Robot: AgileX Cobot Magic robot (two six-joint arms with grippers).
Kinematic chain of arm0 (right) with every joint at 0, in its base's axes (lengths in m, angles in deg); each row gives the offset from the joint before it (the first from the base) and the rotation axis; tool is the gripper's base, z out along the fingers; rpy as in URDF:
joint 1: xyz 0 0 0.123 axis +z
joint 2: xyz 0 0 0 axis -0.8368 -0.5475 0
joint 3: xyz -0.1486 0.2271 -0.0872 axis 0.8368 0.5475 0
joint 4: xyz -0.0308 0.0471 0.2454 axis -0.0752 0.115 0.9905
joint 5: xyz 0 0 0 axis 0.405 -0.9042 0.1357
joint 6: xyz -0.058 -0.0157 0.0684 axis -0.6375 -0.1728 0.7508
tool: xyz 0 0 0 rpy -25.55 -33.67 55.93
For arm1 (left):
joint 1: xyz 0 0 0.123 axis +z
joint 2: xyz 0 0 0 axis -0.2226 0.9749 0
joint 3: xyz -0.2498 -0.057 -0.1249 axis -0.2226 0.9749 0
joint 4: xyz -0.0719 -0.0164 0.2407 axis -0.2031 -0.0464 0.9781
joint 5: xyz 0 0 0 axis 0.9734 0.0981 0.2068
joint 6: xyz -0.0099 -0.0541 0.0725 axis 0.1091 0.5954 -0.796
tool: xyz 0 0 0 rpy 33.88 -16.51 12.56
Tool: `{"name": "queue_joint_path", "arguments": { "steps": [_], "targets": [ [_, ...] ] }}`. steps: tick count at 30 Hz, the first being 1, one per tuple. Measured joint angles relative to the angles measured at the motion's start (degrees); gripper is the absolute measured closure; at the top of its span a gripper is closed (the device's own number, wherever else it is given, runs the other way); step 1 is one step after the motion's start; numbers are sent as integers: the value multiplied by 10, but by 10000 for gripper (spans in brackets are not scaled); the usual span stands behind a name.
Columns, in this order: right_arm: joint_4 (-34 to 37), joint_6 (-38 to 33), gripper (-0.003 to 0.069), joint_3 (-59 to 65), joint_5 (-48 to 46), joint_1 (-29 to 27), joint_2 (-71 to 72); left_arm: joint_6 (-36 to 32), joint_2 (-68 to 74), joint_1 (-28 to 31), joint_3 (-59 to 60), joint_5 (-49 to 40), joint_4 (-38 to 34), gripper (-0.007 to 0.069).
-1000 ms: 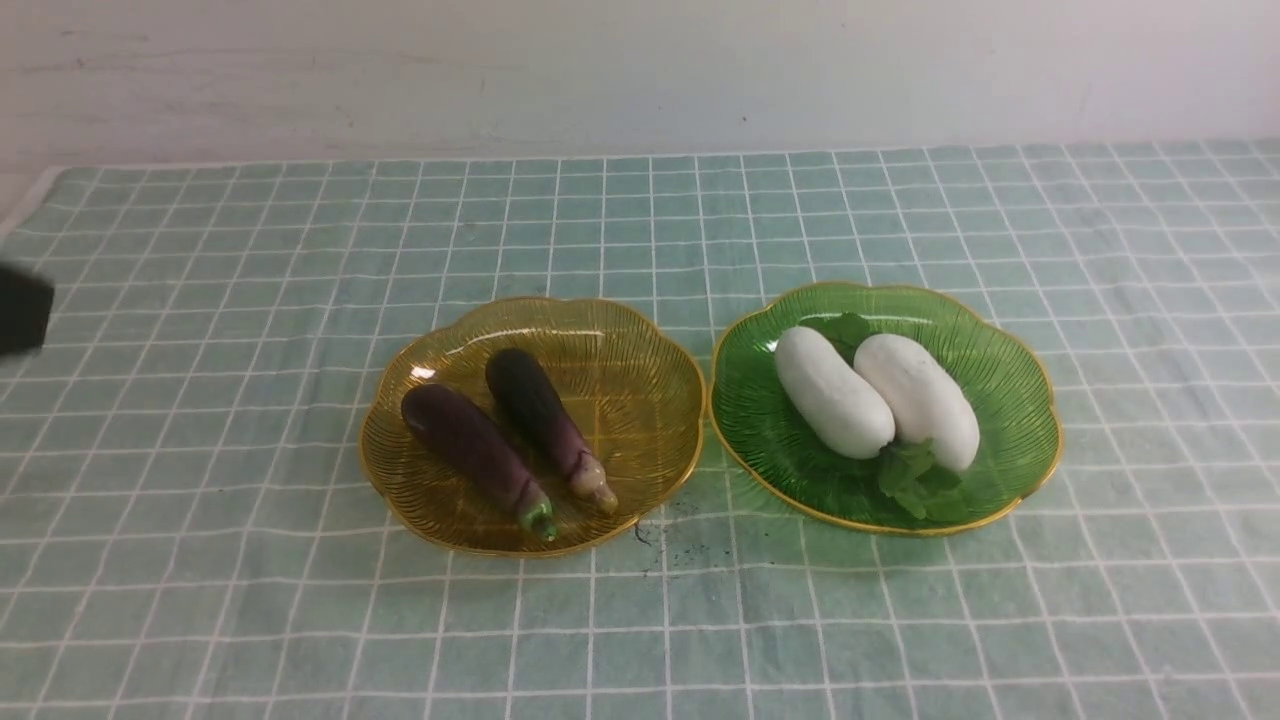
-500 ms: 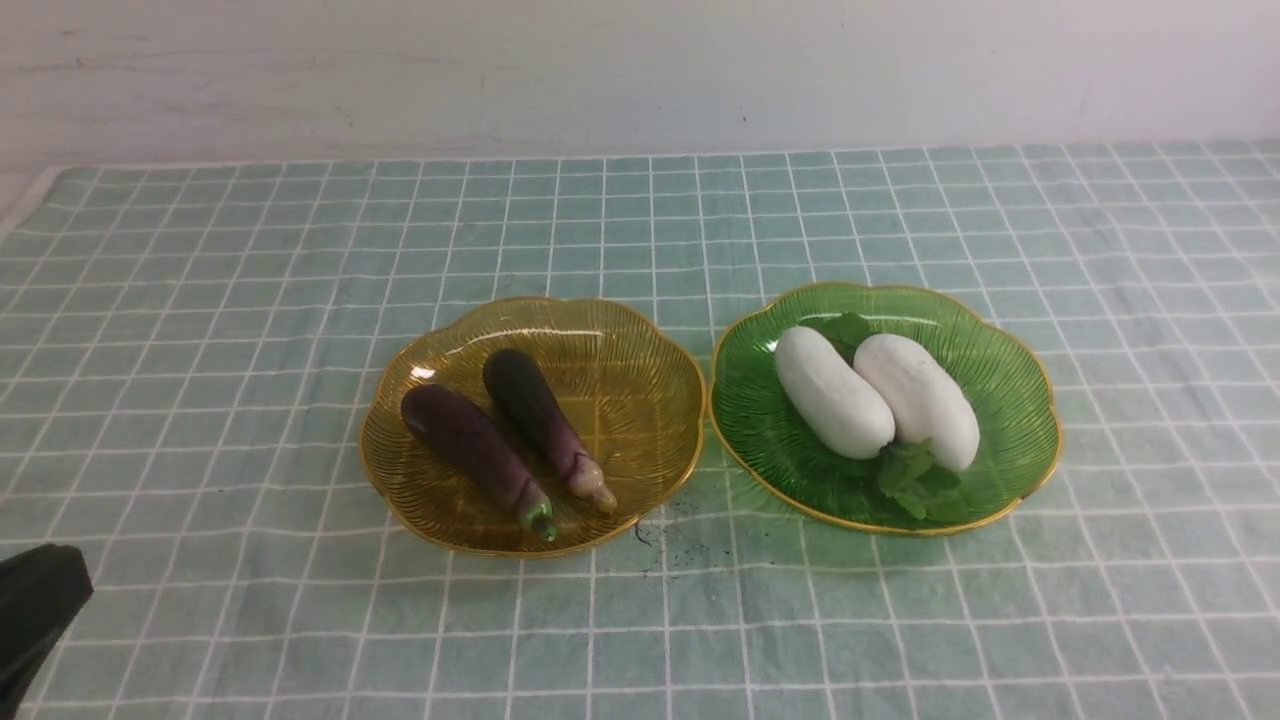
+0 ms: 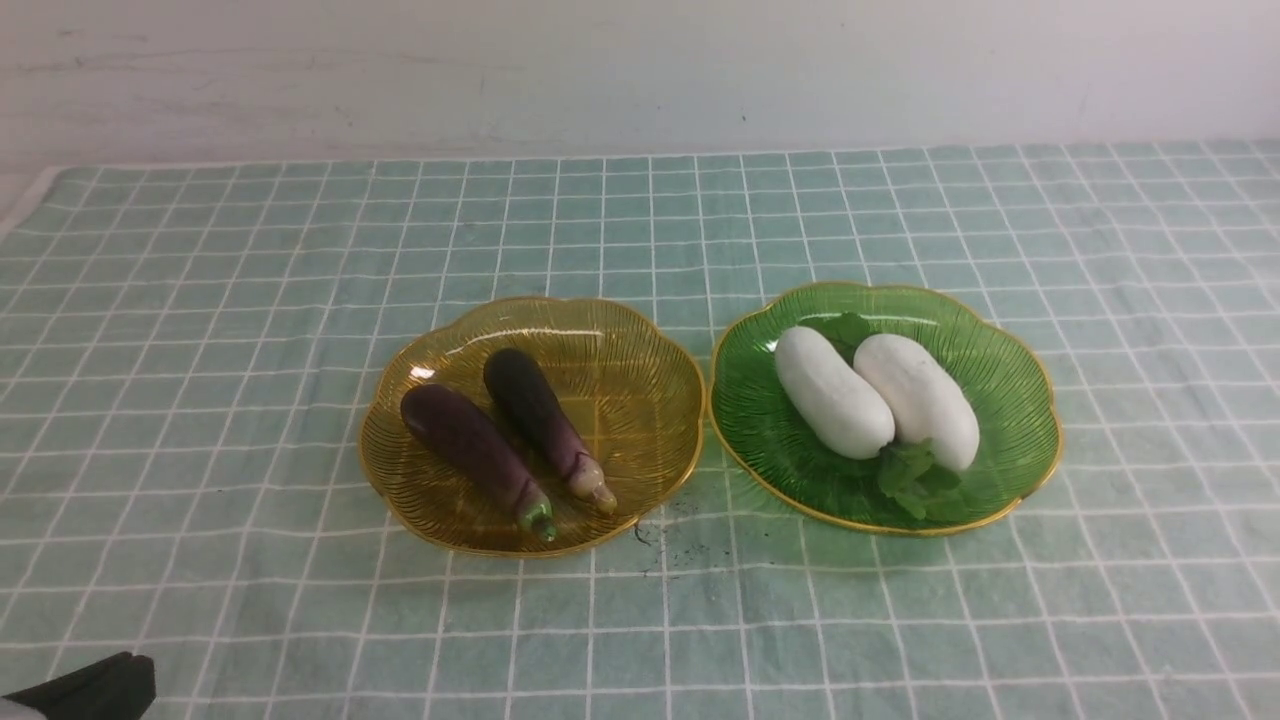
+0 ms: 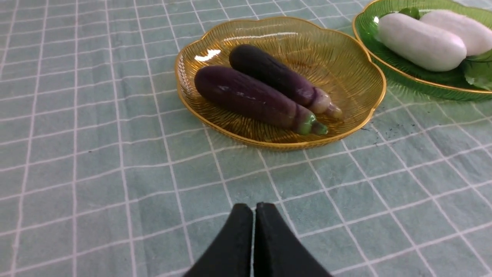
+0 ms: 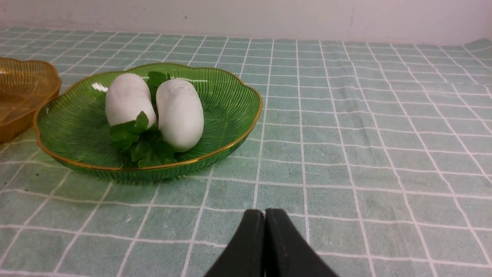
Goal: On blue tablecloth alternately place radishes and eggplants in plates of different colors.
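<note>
Two dark purple eggplants (image 3: 470, 440) (image 3: 535, 405) lie side by side in the amber plate (image 3: 620, 350). Both white radishes (image 3: 830, 392) (image 3: 920, 398), leaves attached, rest in the green plate (image 3: 1000, 370) just to its right on the blue tablecloth (image 3: 200, 300). My left gripper (image 4: 253, 207) is shut and empty, well above the cloth in front of the amber plate (image 4: 338, 61); only its tip shows in the front view's near left corner (image 3: 120, 680). My right gripper (image 5: 264, 213) is shut and empty, over cloth in front of the green plate (image 5: 226, 96); the front view does not show it.
A pale wall (image 3: 640, 70) runs along the table's far edge. The cloth's left edge (image 3: 25, 205) shows at the far left. A few dark specks (image 3: 670, 530) lie on the cloth between the plates.
My left gripper has drawn back from the left edge at mid-height to the near left corner of the front view. Plates and vegetables have not moved.
</note>
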State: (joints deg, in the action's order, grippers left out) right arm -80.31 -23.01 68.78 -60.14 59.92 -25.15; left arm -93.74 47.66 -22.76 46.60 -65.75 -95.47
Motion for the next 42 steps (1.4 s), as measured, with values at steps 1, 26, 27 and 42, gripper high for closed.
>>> {"name": "queue_joint_path", "arguments": {
  "steps": [1, 26, 27, 42],
  "targets": [
    [0, 0, 673, 0, 0, 0, 0, 0, -1, 0, 1, 2, 4, 632],
    [0, 0, 673, 0, -1, 0, 0, 113, -145, 106, 181, 94, 102, 632],
    [0, 0, 673, 0, -1, 0, 0, 114, -145, 96, 181, 94, 105, 632],
    [0, 0, 673, 0, -1, 0, 0, 122, -145, 84, 181, 94, 111, 632]
  ]
}}
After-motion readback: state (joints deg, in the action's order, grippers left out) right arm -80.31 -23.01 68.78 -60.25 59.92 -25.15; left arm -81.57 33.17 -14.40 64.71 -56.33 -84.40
